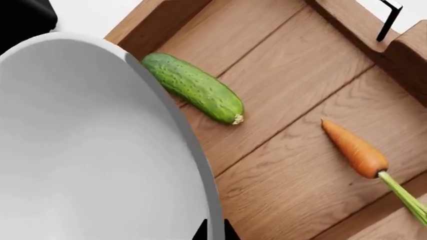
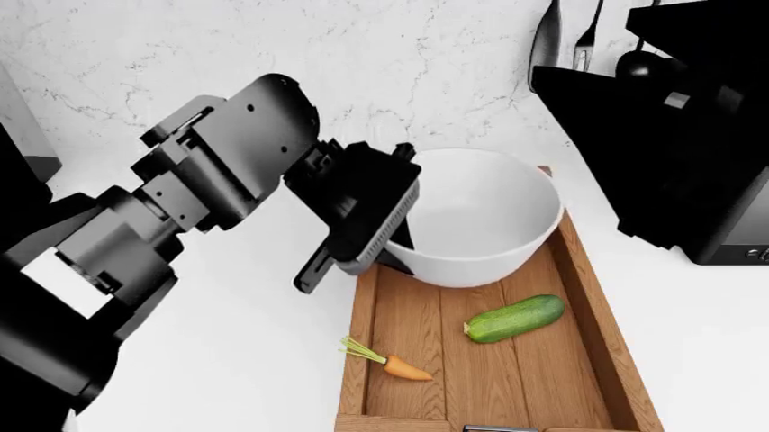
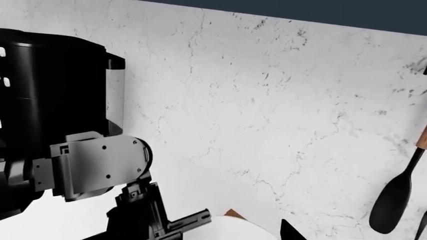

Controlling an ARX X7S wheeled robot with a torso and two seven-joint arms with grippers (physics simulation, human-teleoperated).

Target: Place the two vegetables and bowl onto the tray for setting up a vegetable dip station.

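Observation:
My left gripper is shut on the rim of the large white bowl, one black fingertip on each side of the wall. In the head view the left gripper holds the bowl at the far end of the wooden tray; whether the bowl rests on the planks I cannot tell. On the tray floor lie the green cucumber and the small orange carrot. The left wrist view shows the cucumber beside the bowl's edge and the carrot farther along the tray. My right gripper is raised and open, above the bowl.
Dark utensils hang on the marble wall behind the tray. A black appliance stands on the white counter to the right. The right wrist view shows a black cylindrical appliance and a hanging spoon.

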